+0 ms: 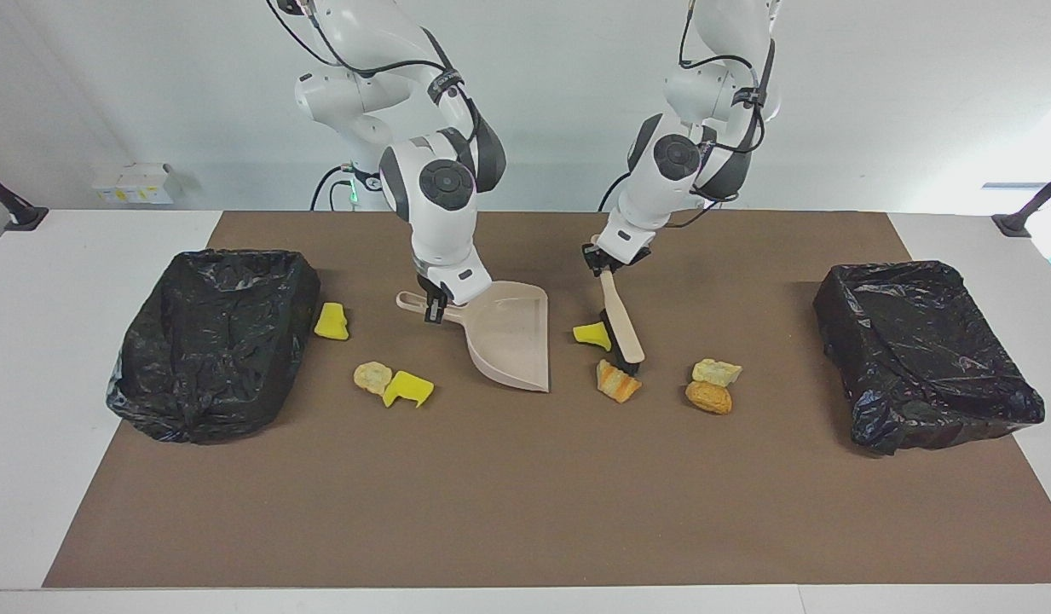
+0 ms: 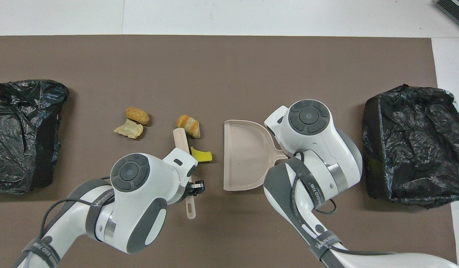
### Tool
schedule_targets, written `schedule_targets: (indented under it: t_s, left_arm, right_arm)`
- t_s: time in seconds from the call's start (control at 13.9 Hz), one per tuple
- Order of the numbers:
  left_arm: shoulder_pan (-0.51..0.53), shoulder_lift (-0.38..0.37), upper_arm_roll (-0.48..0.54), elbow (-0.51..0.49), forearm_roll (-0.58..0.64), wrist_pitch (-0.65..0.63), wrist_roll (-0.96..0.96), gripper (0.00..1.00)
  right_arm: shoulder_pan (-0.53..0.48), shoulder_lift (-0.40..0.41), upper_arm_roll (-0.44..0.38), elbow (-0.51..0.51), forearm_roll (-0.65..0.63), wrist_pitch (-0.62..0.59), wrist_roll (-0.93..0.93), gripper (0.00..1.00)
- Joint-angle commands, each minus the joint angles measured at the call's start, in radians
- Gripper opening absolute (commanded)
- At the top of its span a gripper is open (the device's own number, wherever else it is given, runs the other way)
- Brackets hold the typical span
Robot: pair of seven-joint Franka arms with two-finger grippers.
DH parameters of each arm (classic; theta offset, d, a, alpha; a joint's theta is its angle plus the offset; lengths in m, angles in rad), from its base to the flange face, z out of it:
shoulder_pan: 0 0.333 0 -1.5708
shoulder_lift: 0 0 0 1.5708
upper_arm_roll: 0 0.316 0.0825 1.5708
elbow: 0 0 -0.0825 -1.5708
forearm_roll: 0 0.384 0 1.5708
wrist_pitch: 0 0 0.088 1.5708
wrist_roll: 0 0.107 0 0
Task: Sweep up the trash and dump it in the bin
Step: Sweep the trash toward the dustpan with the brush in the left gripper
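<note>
The trash I am working on is a striped orange lump and a yellow chunk, both touching the dark bristle end of my brush and lying just beside the open lip of the dustpan, toward the left arm's end of the worktop from that pan. My left end effector is pressed shut on the brush handle, with the brush's long axis slanting down from the grip to the bristles on the mat. My right end effector is clamped on the dustpan's handle, the pan's mouth facing the brush. As I judge it, the coming stroke turns on one thing: these two scraps lie between bristles and pan lip, so the push runs straight toward the pan. Two more lumps sit well apart from the dustpan, toward the bin at the left arm's end; three others lie between the pan and the other bin. My left arm is the nearer one to the pair at the brush. The only writing is a band on each forearm, too small to read surely.
</note>
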Motion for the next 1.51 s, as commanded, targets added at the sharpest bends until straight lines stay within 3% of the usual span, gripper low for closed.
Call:
schedule_targets:
  t_s: [0.0,0.22,0.43,0.65,0.94,1.23,1.44]
  left_arm:
    - [-0.065,0.027,0.014,0.047,-0.052,0.043,-0.001,0.00]
    - [-0.102,0.025,0.013,0.061,-0.058,0.019,0.010,0.00]
    - [-0.084,-0.017,0.025,0.125,-0.055,-0.191,0.179,0.00]
    - [0.011,-0.060,0.028,0.145,-0.036,-0.352,0.200,0.00]
    - [0.160,-0.033,0.027,0.206,0.171,-0.467,0.224,0.00]
    - [0.359,0.036,0.027,0.277,0.309,-0.456,0.393,0.00]
    - [0.455,0.082,0.027,0.291,0.334,-0.372,0.471,0.00]
  right_arm:
    - [-0.010,-0.057,0.005,-0.067,-0.016,0.002,-0.036,0.00]
    - [-0.004,-0.056,0.006,-0.079,-0.019,0.019,-0.008,0.00]
    - [0.014,-0.050,0.008,-0.088,-0.020,0.060,0.034,0.00]
    - [0.013,-0.050,0.008,-0.089,-0.020,0.054,0.033,0.00]
    - [0.011,-0.050,0.006,-0.089,-0.030,0.048,0.031,0.00]
    - [0.011,-0.050,0.006,-0.089,-0.030,0.050,0.034,0.00]
    - [0.011,-0.050,0.006,-0.089,-0.028,0.051,0.034,0.00]
